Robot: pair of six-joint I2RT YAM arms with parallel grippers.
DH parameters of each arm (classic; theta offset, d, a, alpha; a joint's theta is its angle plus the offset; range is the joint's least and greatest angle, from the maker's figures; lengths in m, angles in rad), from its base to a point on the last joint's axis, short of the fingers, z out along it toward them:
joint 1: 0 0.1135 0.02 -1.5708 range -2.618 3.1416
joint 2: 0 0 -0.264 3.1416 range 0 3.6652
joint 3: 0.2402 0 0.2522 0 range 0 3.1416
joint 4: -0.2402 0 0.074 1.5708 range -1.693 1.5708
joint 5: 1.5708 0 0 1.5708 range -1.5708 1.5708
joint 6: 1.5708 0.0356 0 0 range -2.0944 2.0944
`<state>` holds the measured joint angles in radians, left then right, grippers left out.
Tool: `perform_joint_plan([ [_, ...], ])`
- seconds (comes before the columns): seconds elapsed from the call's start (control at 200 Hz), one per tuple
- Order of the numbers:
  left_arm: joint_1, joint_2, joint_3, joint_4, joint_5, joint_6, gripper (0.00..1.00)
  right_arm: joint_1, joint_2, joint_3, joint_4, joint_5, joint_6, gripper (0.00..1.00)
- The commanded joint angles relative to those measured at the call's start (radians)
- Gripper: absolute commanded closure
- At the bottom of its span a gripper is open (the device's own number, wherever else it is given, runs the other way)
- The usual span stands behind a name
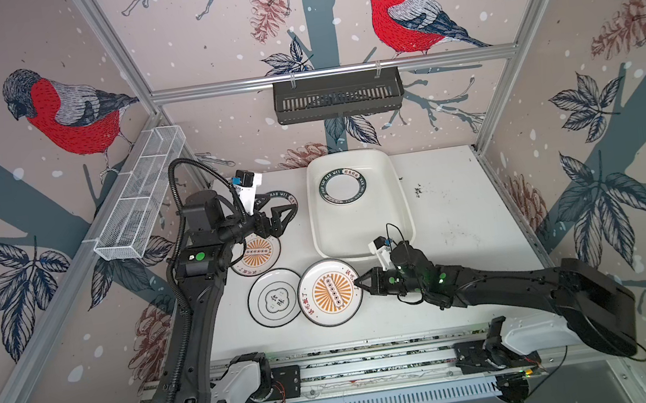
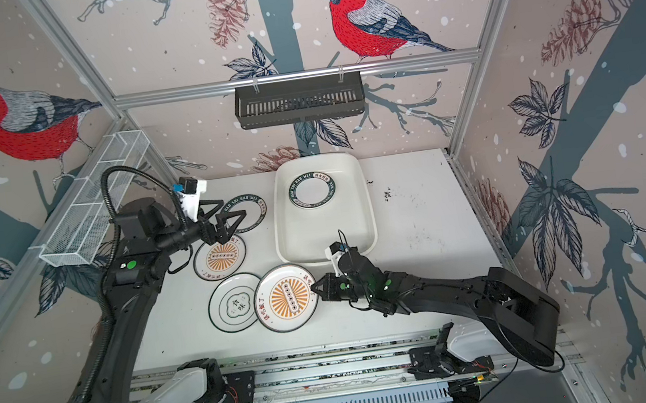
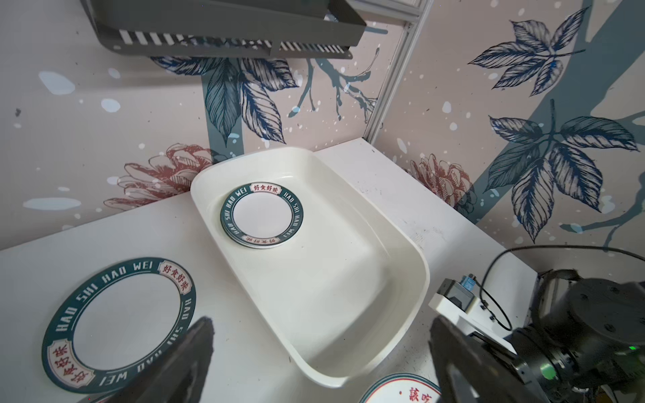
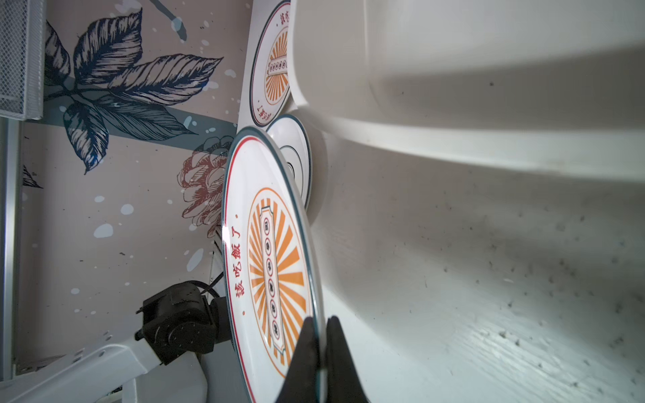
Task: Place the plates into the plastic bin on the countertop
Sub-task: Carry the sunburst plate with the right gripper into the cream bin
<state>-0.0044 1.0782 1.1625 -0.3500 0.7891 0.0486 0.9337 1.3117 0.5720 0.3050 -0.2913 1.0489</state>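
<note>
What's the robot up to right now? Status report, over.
Right tool shut on front sunburst plate at its rim, plate tilted. Left tool open, empty. Plastic bin holds teal-rimmed plate, room left. Cloud plate close beside; bin path looks clear.

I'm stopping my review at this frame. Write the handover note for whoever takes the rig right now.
Left gripper: open, empty, held high above the countertop.
Right gripper: shut on the rim of the nearer sunburst plate, which overlaps the cloud-emblem plate.
Done: binned teal-rimmed plate lies at the far end of the plastic bin; possibly another is under it, unclear.
Left: four plates outside the bin: the gripped one, the cloud-emblem plate, the second sunburst plate and the loose teal one.
</note>
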Motion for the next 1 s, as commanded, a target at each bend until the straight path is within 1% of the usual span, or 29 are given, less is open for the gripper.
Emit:
perform_joint_plan([
  [0.0,0.003,-0.005,0.010,-0.023,0.014,0.007,0.04,-0.056,-0.021,0.040,-0.021,-0.073,-0.041,0.98],
  [0.12,0.004,-0.011,-0.029,-0.008,0.048,0.008,0.04,-0.155,-0.042,0.116,-0.112,-0.097,-0.099,0.98],
  [0.23,0.003,-0.014,-0.045,-0.001,0.033,0.008,0.04,-0.251,-0.029,0.199,-0.197,-0.122,-0.160,0.98],
  [0.38,0.004,-0.008,-0.040,0.003,0.026,0.005,0.04,-0.374,0.036,0.287,-0.245,-0.173,-0.227,0.98],
  [0.505,0.003,0.007,-0.016,-0.009,0.022,0.007,0.04,-0.445,0.107,0.341,-0.245,-0.210,-0.265,0.98],
  [0.695,0.004,0.001,-0.049,0.010,0.022,0.000,0.04,-0.515,0.242,0.415,-0.245,-0.247,-0.316,0.98],
  [0.821,0.004,-0.005,-0.060,0.014,0.036,-0.005,0.04,-0.530,0.326,0.467,-0.260,-0.255,-0.350,0.98],
  [0.996,0.004,0.008,-0.031,0.008,0.064,-0.019,0.04,-0.544,0.393,0.513,-0.295,-0.247,-0.380,0.98],
])
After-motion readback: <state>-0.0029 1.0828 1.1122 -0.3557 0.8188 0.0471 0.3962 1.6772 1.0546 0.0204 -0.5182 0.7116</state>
